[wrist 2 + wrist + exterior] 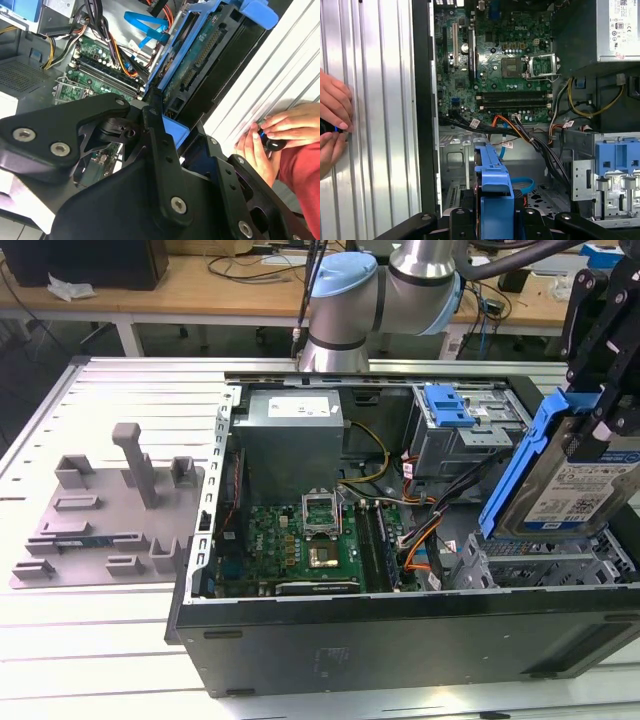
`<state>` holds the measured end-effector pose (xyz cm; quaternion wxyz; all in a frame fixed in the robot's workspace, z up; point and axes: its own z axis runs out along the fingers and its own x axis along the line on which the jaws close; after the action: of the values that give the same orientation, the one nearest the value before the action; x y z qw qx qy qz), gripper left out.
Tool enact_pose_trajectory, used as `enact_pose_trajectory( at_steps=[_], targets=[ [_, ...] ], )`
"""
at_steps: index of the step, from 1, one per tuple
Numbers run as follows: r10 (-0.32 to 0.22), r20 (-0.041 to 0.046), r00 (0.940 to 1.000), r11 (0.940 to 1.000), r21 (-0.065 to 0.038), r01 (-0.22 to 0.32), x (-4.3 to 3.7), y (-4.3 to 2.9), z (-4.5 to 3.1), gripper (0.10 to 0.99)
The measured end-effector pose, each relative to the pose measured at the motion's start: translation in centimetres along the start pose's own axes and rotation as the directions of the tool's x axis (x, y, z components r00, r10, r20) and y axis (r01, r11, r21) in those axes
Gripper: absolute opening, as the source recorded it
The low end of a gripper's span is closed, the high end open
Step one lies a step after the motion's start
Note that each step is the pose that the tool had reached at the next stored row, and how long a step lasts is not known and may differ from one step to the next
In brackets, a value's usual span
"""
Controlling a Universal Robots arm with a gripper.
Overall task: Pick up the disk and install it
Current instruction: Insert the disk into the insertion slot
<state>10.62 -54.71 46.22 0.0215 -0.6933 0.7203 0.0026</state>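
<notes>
Open computer case on a ribbed metal tabletop. Seen edge-on in its blue carrier bracket, the disk is at the gripper, with the bracket between the black jaws. Beyond it lie a cable bundle, the motherboard with an empty processor socket, and the grey power supply box. A blue latch panel stands near the cables. A person's hands rest on the tabletop, apart from the case
</notes>
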Motion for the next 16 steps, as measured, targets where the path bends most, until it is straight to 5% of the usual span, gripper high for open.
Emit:
enact_pose_trajectory(
  at_steps=[16],
  targets=[
    [-0.025, 0.0007, 0.9997, 0.9997, -0.001, 0.025, 0.36, -0.15, 1.31, 0.369]
  ],
)
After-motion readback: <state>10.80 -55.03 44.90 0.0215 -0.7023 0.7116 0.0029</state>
